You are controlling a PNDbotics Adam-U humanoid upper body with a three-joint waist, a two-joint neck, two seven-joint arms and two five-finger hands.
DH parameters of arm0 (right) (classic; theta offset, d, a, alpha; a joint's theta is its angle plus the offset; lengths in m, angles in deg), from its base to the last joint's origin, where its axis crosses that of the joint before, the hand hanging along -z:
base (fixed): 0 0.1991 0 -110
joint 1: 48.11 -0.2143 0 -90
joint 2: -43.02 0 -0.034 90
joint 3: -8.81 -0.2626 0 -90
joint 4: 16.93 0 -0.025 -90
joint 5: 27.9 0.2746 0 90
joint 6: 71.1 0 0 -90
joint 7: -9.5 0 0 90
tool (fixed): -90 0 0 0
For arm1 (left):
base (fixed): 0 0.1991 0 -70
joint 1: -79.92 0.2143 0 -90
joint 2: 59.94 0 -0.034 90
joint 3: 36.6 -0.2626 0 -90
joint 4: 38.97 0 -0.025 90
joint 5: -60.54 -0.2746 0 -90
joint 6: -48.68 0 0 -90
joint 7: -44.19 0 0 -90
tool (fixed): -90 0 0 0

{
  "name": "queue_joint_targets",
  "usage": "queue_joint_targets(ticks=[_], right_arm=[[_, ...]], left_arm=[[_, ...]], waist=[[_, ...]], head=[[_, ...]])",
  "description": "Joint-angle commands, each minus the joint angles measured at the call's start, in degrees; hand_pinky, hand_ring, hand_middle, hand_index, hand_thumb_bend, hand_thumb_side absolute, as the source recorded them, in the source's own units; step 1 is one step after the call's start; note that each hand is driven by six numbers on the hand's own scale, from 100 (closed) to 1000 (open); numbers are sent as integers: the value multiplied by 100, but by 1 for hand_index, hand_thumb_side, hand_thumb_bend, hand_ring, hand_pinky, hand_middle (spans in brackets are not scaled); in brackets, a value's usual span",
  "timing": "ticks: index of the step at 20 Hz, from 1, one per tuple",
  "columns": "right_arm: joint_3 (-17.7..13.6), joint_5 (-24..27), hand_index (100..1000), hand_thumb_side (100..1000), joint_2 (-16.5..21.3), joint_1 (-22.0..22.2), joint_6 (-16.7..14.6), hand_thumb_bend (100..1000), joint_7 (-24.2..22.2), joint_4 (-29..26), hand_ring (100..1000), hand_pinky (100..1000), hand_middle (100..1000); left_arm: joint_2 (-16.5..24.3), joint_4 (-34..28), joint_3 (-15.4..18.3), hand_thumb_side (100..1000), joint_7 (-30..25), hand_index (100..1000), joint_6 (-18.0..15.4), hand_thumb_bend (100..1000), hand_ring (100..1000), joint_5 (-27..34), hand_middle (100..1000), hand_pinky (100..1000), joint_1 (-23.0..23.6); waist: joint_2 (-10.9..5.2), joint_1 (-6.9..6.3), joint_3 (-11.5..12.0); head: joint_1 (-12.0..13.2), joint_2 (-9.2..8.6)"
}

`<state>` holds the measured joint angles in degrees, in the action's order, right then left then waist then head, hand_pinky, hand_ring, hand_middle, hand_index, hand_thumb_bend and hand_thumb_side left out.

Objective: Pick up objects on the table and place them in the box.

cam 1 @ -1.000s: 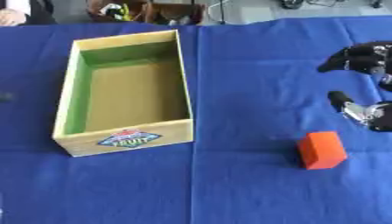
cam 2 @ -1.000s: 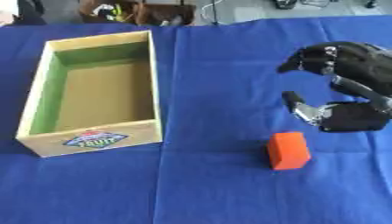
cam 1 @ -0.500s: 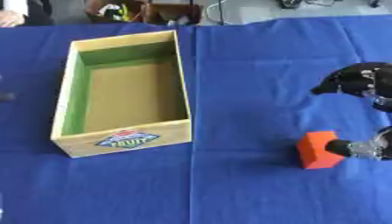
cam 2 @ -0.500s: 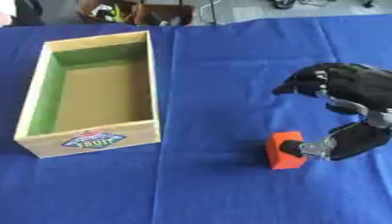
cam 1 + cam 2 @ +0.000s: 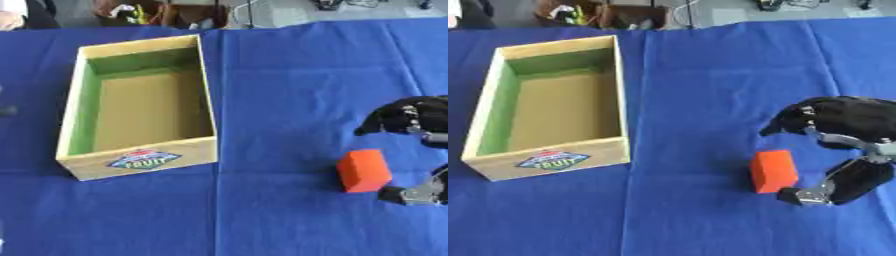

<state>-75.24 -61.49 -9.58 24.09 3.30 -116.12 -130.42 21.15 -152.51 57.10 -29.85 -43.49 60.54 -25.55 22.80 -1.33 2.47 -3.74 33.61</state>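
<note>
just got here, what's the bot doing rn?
The right hand is closing in on the orange block lying on the blue table: fingers curved above it, thumb tip low beside its right side, not visibly gripping it yet. The wooden box sits to the left and looks empty. Only a fingertip of the left hand is in view.

We see our right hand [image 5: 411,150] cut by the left eye view's right edge; clutter [image 5: 144,12] beyond the table [image 5: 710,60] stays unreadable.
</note>
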Motion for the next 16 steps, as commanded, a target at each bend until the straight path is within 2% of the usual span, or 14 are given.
queue_joint_targets(ticks=[1, 5, 10, 16], right_arm=[[63, -177, 946, 829, 62, -26, 81, 461, -89, -111, 880, 878, 773], [175, -367, 935, 819, -33, -38, 210, 440, -139, -111, 866, 867, 731], [265, -612, 929, 815, -161, -77, 475, 413, -113, -101, 857, 857, 732], [332, -848, 922, 811, -237, -80, 547, 400, -160, 3, 857, 856, 734]], left_arm=[[90, -106, -40, 977, -34, 781, 4, 100, 751, -8, 747, 626, -34], [80, -106, -48, 976, -44, 781, 7, 100, 751, -4, 747, 626, -37], [65, -106, -69, 977, -66, 781, 11, 100, 752, 7, 748, 626, -44], [53, -106, -74, 978, -75, 781, 11, 100, 754, 17, 749, 626, -45]], waist=[[-145, 12, 13], [-135, 5, 31], [-114, 0, 47], [-80, -11, 63]], head=[[-22, -47], [-43, -47], [-63, -76], [-82, -110]])
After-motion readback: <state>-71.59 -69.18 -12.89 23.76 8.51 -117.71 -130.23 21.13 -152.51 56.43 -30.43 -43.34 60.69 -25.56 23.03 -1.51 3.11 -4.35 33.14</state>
